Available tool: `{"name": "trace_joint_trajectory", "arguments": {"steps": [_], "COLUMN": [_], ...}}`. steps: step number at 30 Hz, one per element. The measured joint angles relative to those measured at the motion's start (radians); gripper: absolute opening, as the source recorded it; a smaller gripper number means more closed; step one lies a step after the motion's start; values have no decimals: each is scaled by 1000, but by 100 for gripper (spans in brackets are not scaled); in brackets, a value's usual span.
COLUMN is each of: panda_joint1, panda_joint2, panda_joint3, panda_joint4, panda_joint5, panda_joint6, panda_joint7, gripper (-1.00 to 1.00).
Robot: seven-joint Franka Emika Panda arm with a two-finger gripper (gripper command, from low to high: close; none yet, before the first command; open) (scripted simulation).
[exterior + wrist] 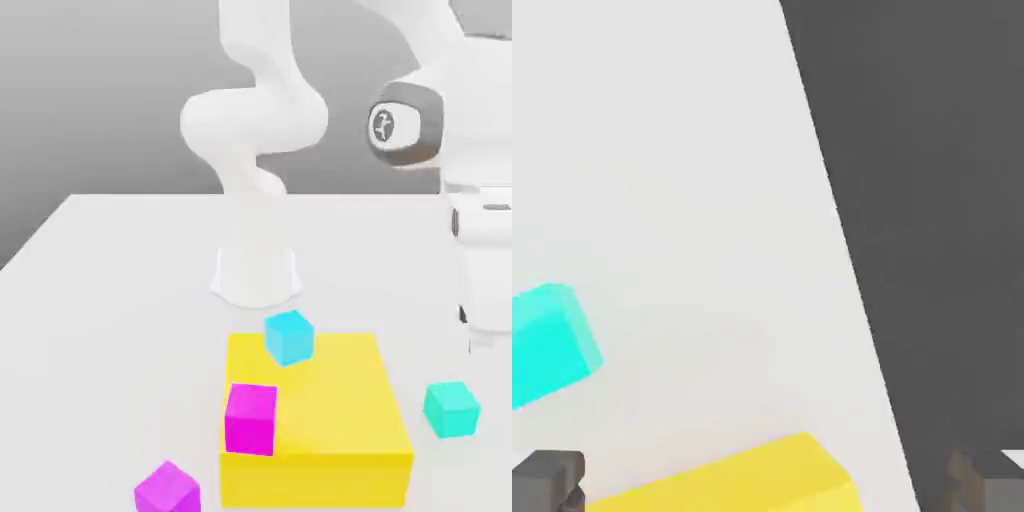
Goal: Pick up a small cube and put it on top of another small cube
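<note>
Magenta cube (167, 490) at the exterior view's far left, low in the picture, on the counter (120, 330) beside the yellow block (330, 400). Second magenta cube (251, 419) at the block's near left. Sky-cyan cube (289, 338) at its far side. Risk: if either of those two is the stacking target, a crooked release could tip the top cube onto the block or off its edge. Target not clear from here.

Right of the block: turquoise-green cube (451, 409), the small cube to pick, alone on the counter, not touching the block. Gripper (768, 482) above the right side, wide, nothing between the fingers. In the hand view the green cube sits off to one side of the finger gap, so dropping straight down likely misses it or clips it with a finger. Block is near too; poor lateral alignment could land a finger on its edge. Cube looks turned, so a skewed close might spin it.
</note>
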Motion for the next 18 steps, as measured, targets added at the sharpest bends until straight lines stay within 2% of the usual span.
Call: {"name": "trace_joint_trajectory", "arguments": {"steps": [4, 8, 9, 15, 18], "panda_joint1": [20, 74, 87, 93, 67], "panda_joint2": [143, 288, 315, 329, 263], "panda_joint3": [36, -25, -41, -48, -15], "panda_joint4": [-27, -4, 2, 4, -9], "panda_joint5": [-12, -77, -89, -96, -62], "panda_joint6": [78, 190, 211, 220, 169], "panda_joint7": [-117, -82, -73, -67, -94], "gripper": [0, 0, -100, -100, -100]}}
